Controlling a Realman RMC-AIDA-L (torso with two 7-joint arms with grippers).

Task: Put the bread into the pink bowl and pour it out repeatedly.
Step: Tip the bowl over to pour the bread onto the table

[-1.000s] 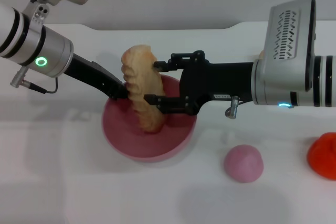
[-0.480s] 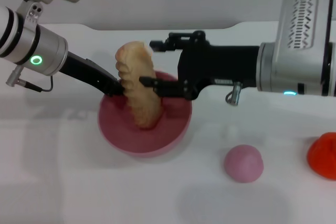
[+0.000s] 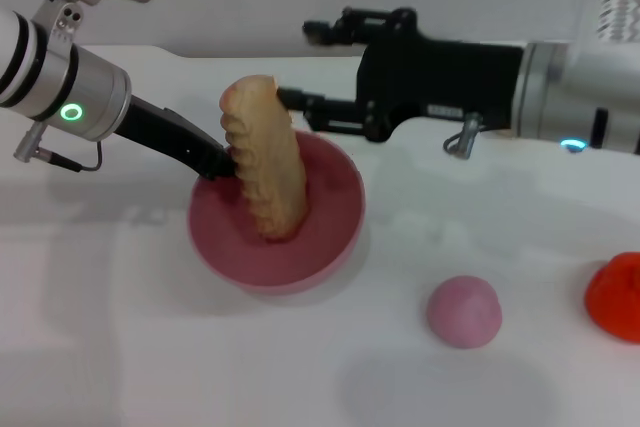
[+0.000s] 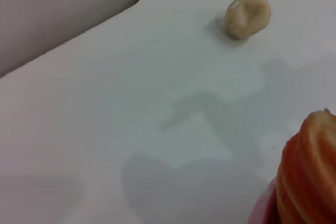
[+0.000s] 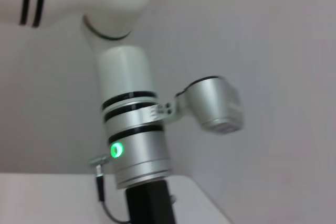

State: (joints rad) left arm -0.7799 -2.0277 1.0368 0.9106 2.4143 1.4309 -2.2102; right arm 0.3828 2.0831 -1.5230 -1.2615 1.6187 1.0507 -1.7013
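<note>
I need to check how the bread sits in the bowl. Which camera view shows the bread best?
The head view: the whole bread stands on end inside the pink bowl. The left wrist view catches only one ridged end of it at the frame's corner. The right wrist view shows none of it.

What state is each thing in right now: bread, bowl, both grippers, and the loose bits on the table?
bread: standing on end in the bowl, leaning, free of the right gripper.
pink bowl: held upright just above the table, left gripper at its rim.
left gripper: at the bowl's rim beside the bread.
right gripper: open, behind the bowl, holding nothing.
pink dome: resting on the table, untouched.
red object: at the table's right edge, partly cut off.
beige lump: lying alone on the table.
</note>
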